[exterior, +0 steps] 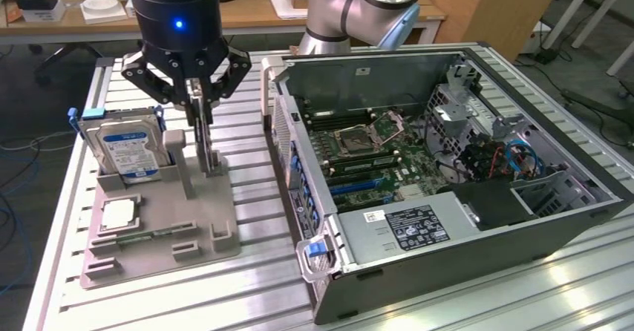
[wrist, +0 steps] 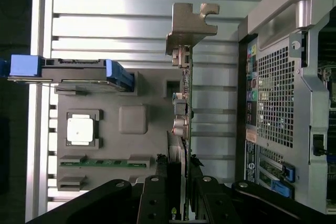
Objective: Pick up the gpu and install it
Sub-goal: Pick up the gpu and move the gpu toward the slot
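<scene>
**Fingers (wrist: pixel 156 198) clamped on the gpu (exterior: pixel 205 149): pick-up in hand**

Pressed against both faces of the thin dark card, the fingers pinch it from above. It stands on edge in the grey holder (exterior: pixel 159 227), in the upper left of the exterior view, just beside the hard drive (exterior: pixel 124 149). The card does not look clear of its slot yet, so this reads as the grasp stage, with nothing installed. Any lift calls for a straight upward pull. The open computer case (exterior: pixel 554 205) sits at frame right.

Upright gpu (exterior: pixel 206 156) tight in gripper (exterior: pixel 201 116)
</scene>
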`<act>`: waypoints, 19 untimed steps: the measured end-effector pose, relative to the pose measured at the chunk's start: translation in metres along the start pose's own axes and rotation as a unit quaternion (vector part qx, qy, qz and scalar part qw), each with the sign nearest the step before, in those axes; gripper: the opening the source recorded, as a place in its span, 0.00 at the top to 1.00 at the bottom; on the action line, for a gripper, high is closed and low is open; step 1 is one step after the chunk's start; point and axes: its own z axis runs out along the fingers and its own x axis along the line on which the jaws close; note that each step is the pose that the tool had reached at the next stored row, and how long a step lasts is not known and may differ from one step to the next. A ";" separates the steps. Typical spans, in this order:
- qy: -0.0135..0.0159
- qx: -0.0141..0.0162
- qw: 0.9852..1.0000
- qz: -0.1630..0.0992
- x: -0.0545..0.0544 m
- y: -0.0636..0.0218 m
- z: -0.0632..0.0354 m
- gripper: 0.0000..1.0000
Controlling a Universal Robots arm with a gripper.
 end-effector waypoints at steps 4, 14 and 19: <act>0.000 -0.002 1.000 0.000 0.000 0.0000 -0.0017 0.74; 0.000 -0.007 1.000 0.000 0.000 0.0002 -0.0070 0.74; 0.000 -0.010 1.000 0.000 0.000 0.0003 -0.0100 0.74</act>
